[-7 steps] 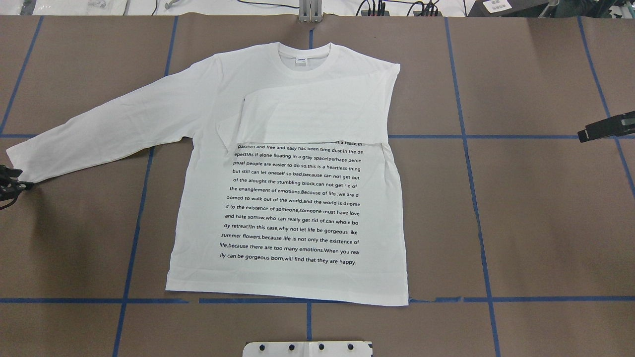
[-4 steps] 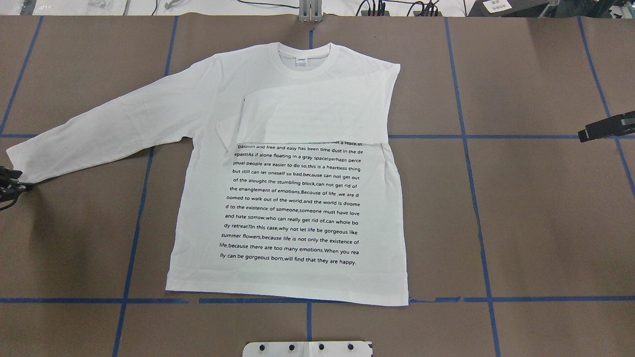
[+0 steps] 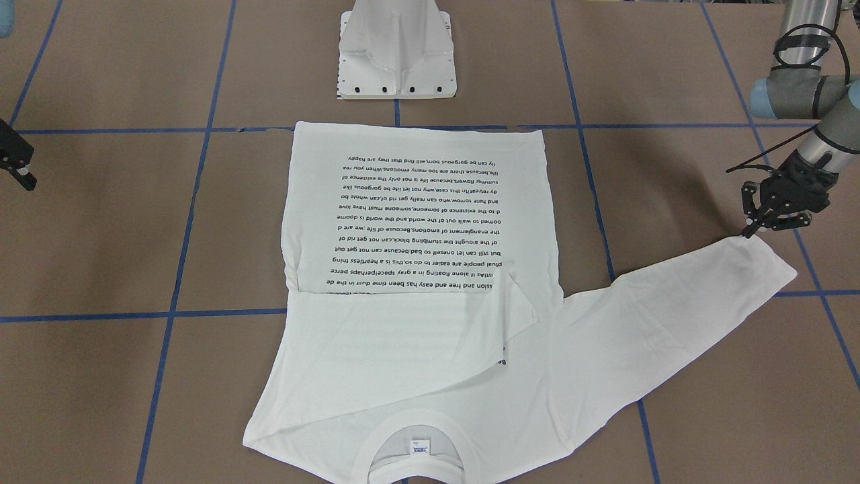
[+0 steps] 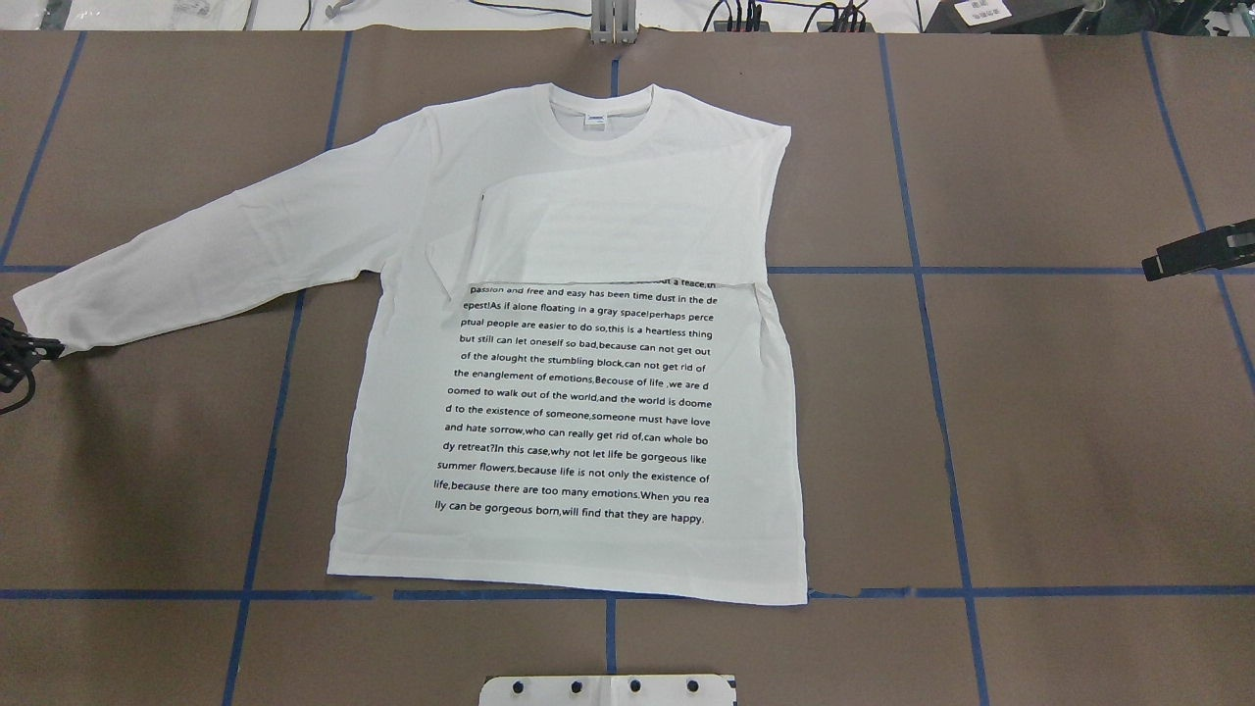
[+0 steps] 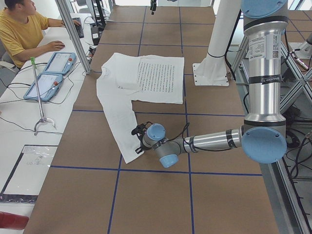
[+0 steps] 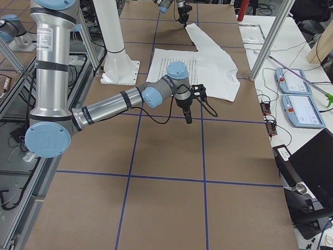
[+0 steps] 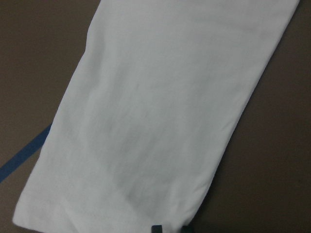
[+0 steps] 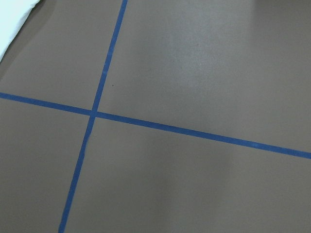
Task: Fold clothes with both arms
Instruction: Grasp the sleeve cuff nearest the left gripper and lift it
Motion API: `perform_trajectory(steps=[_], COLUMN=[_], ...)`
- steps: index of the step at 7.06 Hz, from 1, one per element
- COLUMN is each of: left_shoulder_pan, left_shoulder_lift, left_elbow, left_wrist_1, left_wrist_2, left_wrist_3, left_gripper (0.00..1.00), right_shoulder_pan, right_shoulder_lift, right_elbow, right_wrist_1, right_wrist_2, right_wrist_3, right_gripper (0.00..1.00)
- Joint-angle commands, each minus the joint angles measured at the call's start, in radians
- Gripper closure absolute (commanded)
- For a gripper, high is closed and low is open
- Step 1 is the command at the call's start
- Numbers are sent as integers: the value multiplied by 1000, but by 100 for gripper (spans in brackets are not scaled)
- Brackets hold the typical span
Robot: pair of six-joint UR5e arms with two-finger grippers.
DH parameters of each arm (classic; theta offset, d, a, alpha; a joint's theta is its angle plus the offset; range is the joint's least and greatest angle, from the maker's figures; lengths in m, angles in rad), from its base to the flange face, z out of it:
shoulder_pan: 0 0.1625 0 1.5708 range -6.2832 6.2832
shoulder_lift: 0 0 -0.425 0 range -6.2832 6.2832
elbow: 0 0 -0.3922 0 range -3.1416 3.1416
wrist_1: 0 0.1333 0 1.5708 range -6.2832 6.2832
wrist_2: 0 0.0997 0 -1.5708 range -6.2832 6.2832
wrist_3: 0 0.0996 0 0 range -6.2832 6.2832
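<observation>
T-shirt (image 3: 416, 336), pedestal (image 3: 396, 47) on taped brown table (image 3: 101, 222)

Printed text (image 4: 578, 392): top lines covered by folded sleeve (image 4: 608, 230).
Left gripper (image 3: 749, 232): nearly closed, pinching cuff (image 3: 772, 255).
Right gripper (image 4: 1152, 265): cut by edge, jaws unreadable.
Neck label (image 4: 595, 119): too small to read.

My left gripper (image 3: 748, 232) sits at the sleeve cuff (image 4: 41, 312) of the shirt (image 4: 578, 412), whose body lies between it and my right gripper (image 4: 1157, 266).

The left tool (image 5: 138, 141) meets the T-shirt's (image 5: 146, 78) sleeve cuff (sleeve stretched toward the camera).
</observation>
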Motion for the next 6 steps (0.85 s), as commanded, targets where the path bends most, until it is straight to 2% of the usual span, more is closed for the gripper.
perform_trajectory(steps=[1, 3, 4, 6], left_shoulder_pan=[-24, -111, -124, -144], left_shoulder_lift=[-34, -112, -154, -295], left_elbow=[-39, -77, -129, -292], left_wrist_1=[-52, -36, 56, 409], left_wrist_2=[4, -8, -7, -2], left_wrist_3=[4, 6, -5, -59], left_gripper=[100, 100, 100, 100], right_shoulder_pan=[0, 2, 2, 2], right_shoulder_lift=[0, 0, 0, 1], right_elbow=[0, 3, 3, 3], right_wrist_1=[0, 0, 0, 0], right_wrist_2=[0, 2, 2, 2], right_wrist_3=[0, 8, 11, 12], right_gripper=[0, 0, 0, 0])
